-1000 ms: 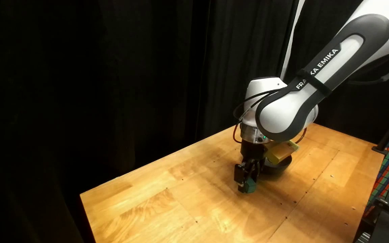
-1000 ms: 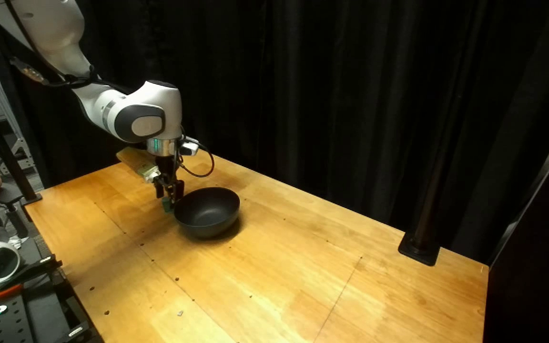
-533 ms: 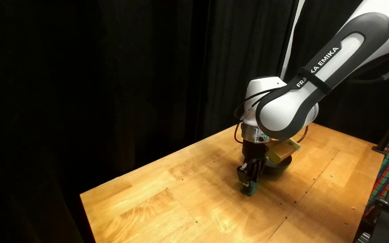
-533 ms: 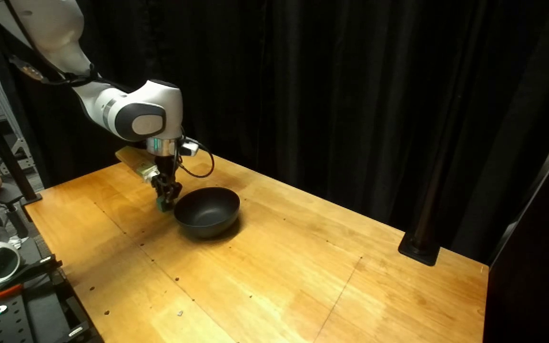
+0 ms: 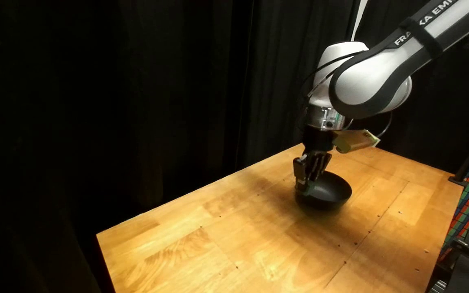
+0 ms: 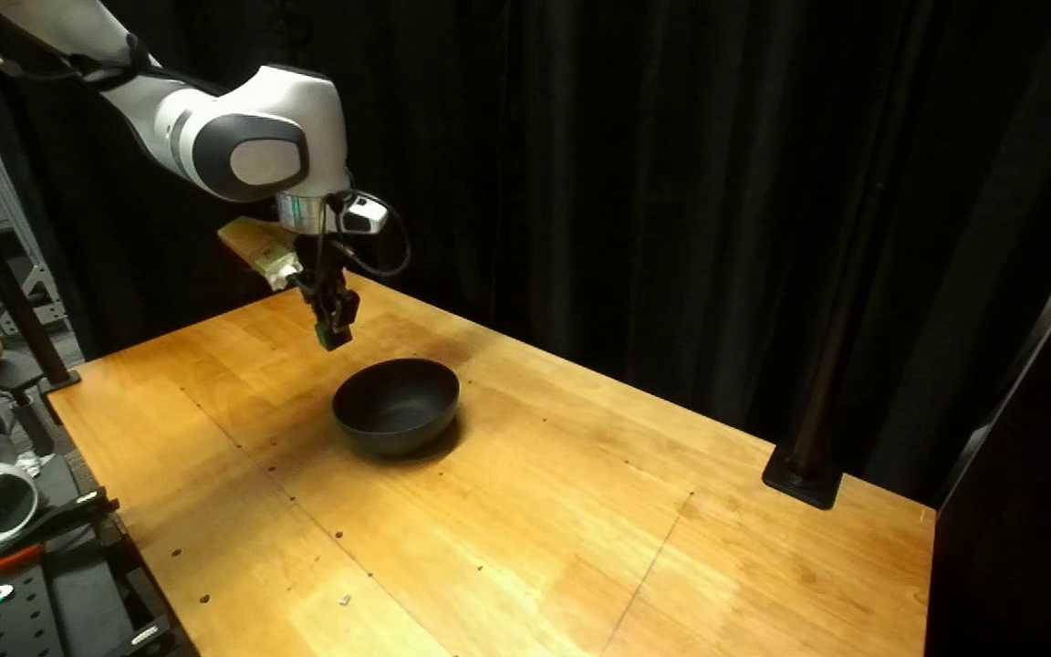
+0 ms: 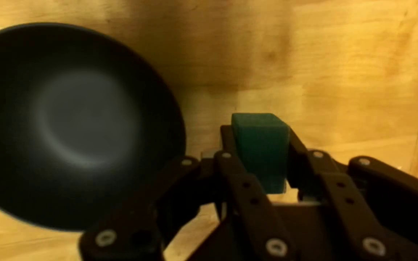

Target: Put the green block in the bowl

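the gripper [image 7: 261,139] clamps the green block [image 7: 263,156] from two sides and holds it above the table [image 6: 562,529], apart from the black bowl [image 6: 396,411]. in an exterior view the bowl sits lower, nearer and to the right, a gap between; the table spreads wide beyond its right side, the far edge running along a dark curtain [image 6: 598,182].

Bowl [image 7: 85,119] cropped left in wrist view, arm [image 6: 234,137] cropped in both exterior views
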Tool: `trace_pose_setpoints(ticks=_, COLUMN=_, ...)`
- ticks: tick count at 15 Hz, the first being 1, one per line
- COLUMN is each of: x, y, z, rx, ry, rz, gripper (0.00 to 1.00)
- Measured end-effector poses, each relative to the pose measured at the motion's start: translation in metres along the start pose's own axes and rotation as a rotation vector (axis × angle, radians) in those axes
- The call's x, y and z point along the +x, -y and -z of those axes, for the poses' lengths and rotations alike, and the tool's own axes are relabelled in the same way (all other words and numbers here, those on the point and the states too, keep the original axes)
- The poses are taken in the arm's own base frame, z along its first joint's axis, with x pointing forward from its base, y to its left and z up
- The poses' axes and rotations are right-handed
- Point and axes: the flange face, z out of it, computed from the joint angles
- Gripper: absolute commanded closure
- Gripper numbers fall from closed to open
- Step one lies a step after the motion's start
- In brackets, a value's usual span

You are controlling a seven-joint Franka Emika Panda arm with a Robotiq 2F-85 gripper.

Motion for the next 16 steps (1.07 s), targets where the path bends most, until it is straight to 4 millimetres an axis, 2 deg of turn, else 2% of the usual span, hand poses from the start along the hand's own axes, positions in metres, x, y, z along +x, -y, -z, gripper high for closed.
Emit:
trace_pose_setpoints(ticks=3, x=0.010, y=-0.033, z=0.027, rx=-0.038, ry=-0.096, rz=-0.122, gripper=0.86)
trace_pose_setpoints(ticks=5, x=0.015, y=-0.057, z=0.033, rx=-0.070, ry=-0.130, rz=-0.199, gripper=0.80)
trace_pose_setpoints(ticks=6, x=0.016, y=-0.067, z=0.034, rx=-0.082, ry=-0.132, rz=-0.229, gripper=0.43)
trace_pose_setpoints(ticks=8, x=0.013, y=-0.080, z=0.032, rx=-0.089, ry=-0.091, rz=-0.260, gripper=0.36)
trace_pose_setpoints(ticks=12, x=-0.006, y=-0.081, z=0.027, rx=-0.040, ry=0.115, rz=-0.218, gripper=0.04)
trace_pose_setpoints(ticks=13, x=-0.011, y=-0.080, z=0.030, rx=-0.025, ry=0.159, rz=-0.196, gripper=0.00)
trace_pose_setpoints(ticks=16, x=-0.023, y=-0.083, z=0.058, rx=-0.006, ry=0.212, rz=-0.152, gripper=0.00)
